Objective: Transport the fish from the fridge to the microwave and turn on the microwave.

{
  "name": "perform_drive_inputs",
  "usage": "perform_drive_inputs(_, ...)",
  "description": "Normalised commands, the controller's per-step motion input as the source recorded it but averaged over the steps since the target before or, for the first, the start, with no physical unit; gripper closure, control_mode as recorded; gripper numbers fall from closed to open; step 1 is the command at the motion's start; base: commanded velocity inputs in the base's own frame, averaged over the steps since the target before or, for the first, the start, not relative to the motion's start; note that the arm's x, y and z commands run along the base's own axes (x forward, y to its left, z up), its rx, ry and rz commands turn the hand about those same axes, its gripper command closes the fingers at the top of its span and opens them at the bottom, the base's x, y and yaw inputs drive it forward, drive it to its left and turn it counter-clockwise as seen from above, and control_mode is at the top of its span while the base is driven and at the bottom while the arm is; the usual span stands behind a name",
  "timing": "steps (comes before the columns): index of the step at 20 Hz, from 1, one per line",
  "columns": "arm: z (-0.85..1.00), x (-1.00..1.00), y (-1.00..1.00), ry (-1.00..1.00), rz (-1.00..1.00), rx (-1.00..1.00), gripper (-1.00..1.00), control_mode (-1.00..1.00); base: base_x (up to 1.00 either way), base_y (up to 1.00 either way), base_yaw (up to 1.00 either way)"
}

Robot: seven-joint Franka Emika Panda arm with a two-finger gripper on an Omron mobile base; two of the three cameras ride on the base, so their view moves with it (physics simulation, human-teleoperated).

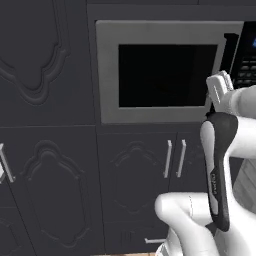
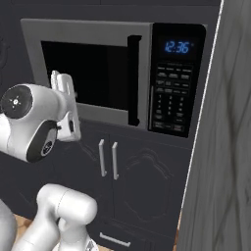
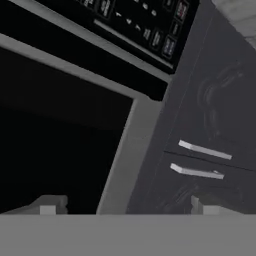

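microwave (image 2: 112, 73) — 1 | cabinet door handles (image 2: 108, 159) — 3 | drawer handle (image 2: 115, 239) — 1

The microwave (image 2: 112, 73) sits built into a wall of dark panelled cabinets (image 1: 47, 150), which carries it on every side. Its grey door frame (image 1: 107, 75) is shut flush, with the dark window (image 1: 167, 75) showing nothing behind it. A black handle (image 2: 132, 81) runs upright along the right edge of the door, and just right of that is the black keypad panel (image 2: 174, 98) with a blue clock display (image 2: 176, 47) at its top. Directly below the microwave are two cabinet doors with a pair of pale upright handles (image 2: 108, 159) close together. Lower still, a drawer front carries a pale horizontal handle (image 2: 115, 239). A pale wood-grain panel (image 2: 220, 147) stands at the right.
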Motion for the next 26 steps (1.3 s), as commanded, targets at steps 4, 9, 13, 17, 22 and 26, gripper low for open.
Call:
perform_drive_inputs(4,-0.04,-0.26,-0.14,0.58,-0.01,-0.01,-1.00,-1.00,0.00,0.00,0.00)
perform_drive_inputs(9,-0.45,-0.65,-0.44,0.02,0.00,0.01,-1.00,-1.00,0.00,0.00,0.00)
perform_drive_inputs(13,-0.34,-0.60,-0.53,-0.08,0.00,0.15,-1.00,-1.00,0.00,0.00,0.00)
perform_drive_inputs(17,-0.30,-0.18,-0.38,-0.19,0.00,0.18,-1.00,-1.00,0.00,0.00,0.00)
perform_drive_inputs(22,-0.05,0.00,-0.08,-0.13,0.00,0.13,-1.00,-1.00,0.00,0.00,0.00)
perform_drive_inputs(26,0.00,0.00,-0.04,-0.04,0.00,0.06,1.00,-1.00,0.00,0.00,0.00)
